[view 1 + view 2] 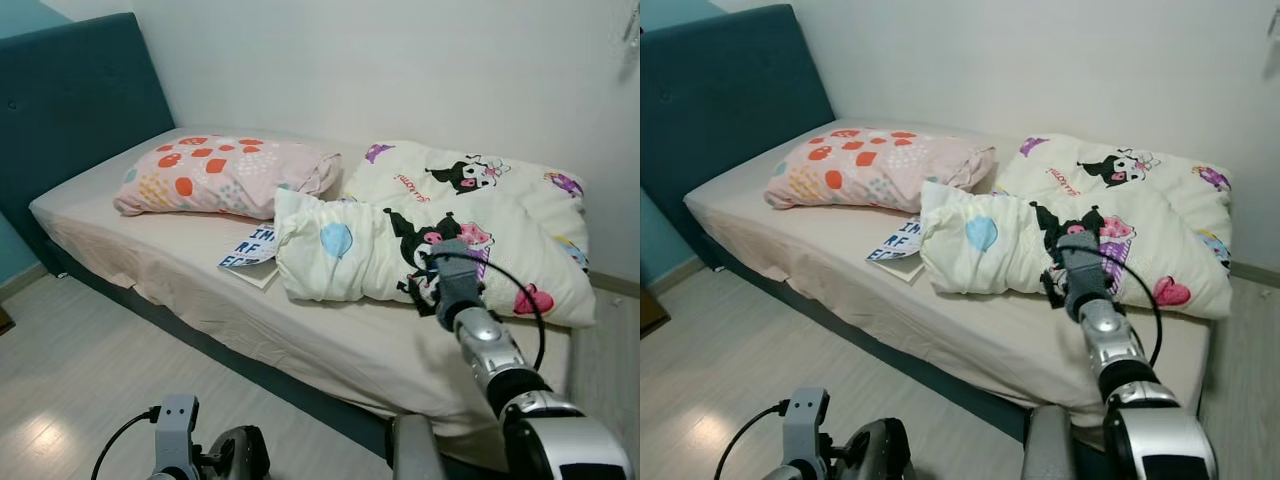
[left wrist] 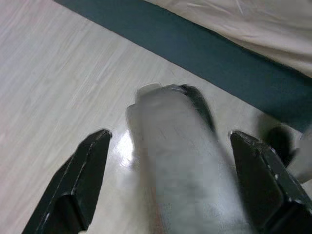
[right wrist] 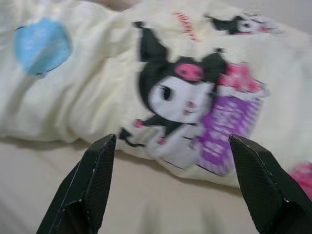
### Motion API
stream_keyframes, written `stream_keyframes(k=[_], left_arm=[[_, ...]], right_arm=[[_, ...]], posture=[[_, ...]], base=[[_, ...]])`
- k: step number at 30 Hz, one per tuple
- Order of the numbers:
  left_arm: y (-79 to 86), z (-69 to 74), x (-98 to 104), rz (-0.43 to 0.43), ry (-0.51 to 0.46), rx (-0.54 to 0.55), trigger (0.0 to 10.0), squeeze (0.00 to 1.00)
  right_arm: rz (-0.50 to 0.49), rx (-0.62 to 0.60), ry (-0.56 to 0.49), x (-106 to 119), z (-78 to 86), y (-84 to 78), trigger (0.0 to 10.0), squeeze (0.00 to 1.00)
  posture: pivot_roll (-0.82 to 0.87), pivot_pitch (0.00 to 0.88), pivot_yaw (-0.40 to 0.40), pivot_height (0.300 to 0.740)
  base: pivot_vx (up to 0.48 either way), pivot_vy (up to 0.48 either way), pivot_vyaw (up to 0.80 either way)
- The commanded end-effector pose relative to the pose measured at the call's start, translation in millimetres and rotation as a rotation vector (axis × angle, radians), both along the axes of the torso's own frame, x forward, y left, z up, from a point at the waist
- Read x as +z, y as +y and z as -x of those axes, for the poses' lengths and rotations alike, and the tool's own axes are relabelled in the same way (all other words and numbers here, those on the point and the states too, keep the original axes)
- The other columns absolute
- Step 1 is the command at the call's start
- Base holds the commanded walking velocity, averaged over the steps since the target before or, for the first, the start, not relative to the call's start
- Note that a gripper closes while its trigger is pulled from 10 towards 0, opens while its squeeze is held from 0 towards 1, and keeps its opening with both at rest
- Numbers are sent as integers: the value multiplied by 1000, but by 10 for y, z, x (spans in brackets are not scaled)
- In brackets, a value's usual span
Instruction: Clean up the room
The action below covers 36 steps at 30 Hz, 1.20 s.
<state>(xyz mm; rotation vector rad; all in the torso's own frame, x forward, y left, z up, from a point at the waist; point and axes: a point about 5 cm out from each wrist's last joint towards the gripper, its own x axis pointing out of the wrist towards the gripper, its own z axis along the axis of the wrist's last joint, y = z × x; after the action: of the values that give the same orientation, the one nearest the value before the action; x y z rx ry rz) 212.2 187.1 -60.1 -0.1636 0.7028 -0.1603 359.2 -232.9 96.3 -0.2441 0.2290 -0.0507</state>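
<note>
Left eye view: you face a bed (image 1: 200, 300) with a beige sheet and a teal headboard (image 1: 70, 110) at ten o'clock. A pink spotted pillow (image 1: 215, 175) lies toward the headboard. A cream cartoon-print comforter (image 1: 440, 235) is bunched at one to two o'clock, near the wall. A white sheet with blue letters (image 1: 250, 248) lies between them, its edge tucked under the comforter's fold. Your right arm reaches from five o'clock, and the right gripper (image 1: 425, 290) sits at the comforter's near edge, with the wrist housing covering the fingers.

Right eye view: the same layout. The left arm (image 1: 805, 430) hangs low at seven o'clock, over pale wood floor (image 1: 730, 350).

Left wrist view: the left gripper (image 2: 170, 195) has its fingers spread wide, grasping nothing. A blurred silver limb of the robot (image 2: 180, 165) crosses between them, above the floor and the bed's dark base (image 2: 209, 53).

Right wrist view: the right gripper's fingers (image 3: 92, 185) are spread apart and free, just short of the comforter's printed fold, the sheet beneath them.
</note>
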Motion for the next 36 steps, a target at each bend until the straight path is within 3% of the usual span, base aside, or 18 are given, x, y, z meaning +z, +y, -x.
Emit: stream_keyframes(k=[1, 5, 9, 14, 21, 31, 36], left_arm=[[50, 52, -27, 0, 23, 15, 10000, 0], [50, -2, 8, 14, 2, 19, 10000, 0], [78, -81, 62, -33, -26, -3, 10000, 0], [87, -103, 74, -3, -33, 54, 10000, 0], [-62, -17, -5, 0, 8, 4, 10000, 0], [-83, 106, -88, 4, 59, 30, 10000, 0], [-71, 219, -138, 11, 75, 25, 10000, 0]], right_arm=[[-39, 16, -23, 55, -59, 116, 10000, 0], [-49, 16, -33, 60, -62, 133, 10000, 0], [-75, 19, -35, 8, -37, 182, 10000, 0], [-105, 7, -14, -107, 34, 178, 10000, 0], [-119, -45, 1, -188, 123, 35, 10000, 0], [-113, -63, -5, -185, 148, -43, 10000, 0], [-95, -58, -5, -216, 193, -78, 10000, 0]], posture=[[-83, 144, 108, 579], [-80, 135, 108, 579], [-63, 133, 95, 579], [-77, 122, 102, 579], [-104, 98, 77, 579], [-134, 106, 85, 579], [-132, 170, 94, 579]], base=[[0, 0, 0], [0, 0, 0], [240, 0, 0], [96, 0, 0], [0, 0, 0], [0, 0, 0], [0, 0, 0]])
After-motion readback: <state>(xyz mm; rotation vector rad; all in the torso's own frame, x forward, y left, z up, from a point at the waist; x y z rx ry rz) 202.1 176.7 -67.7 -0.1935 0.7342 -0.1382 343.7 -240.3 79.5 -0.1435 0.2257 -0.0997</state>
